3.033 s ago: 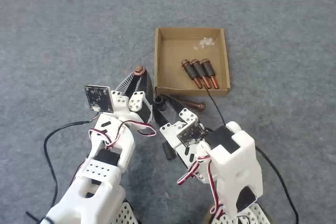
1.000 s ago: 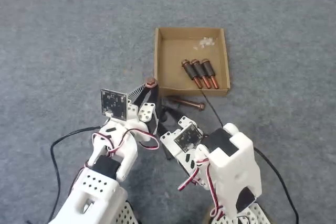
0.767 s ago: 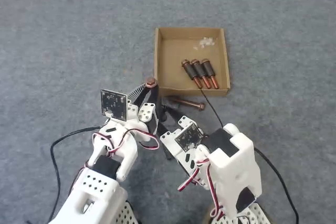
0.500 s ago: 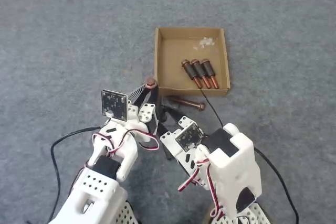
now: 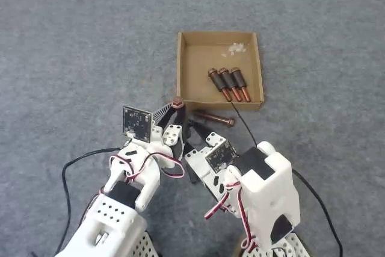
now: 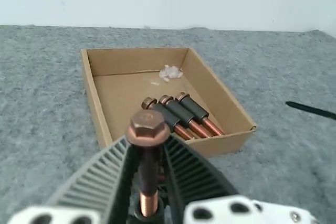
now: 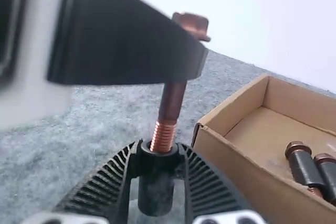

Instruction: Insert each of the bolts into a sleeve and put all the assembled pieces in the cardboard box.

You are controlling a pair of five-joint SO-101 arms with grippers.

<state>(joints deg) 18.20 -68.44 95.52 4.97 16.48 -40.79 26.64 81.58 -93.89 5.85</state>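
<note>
the bolt [image 6: 148, 129] looks stiff, smooth and light, apt to slip, so the shank under its head seems the best hold. the left fingers [image 6: 105, 169] are clamped there, bolt upright. the right fingers [image 7: 110, 182] are closed on the black sleeve [image 7: 155, 192], thread tip entering its mouth, mid-frame in the high view, just below the cardboard box [image 5: 179, 64].
</note>
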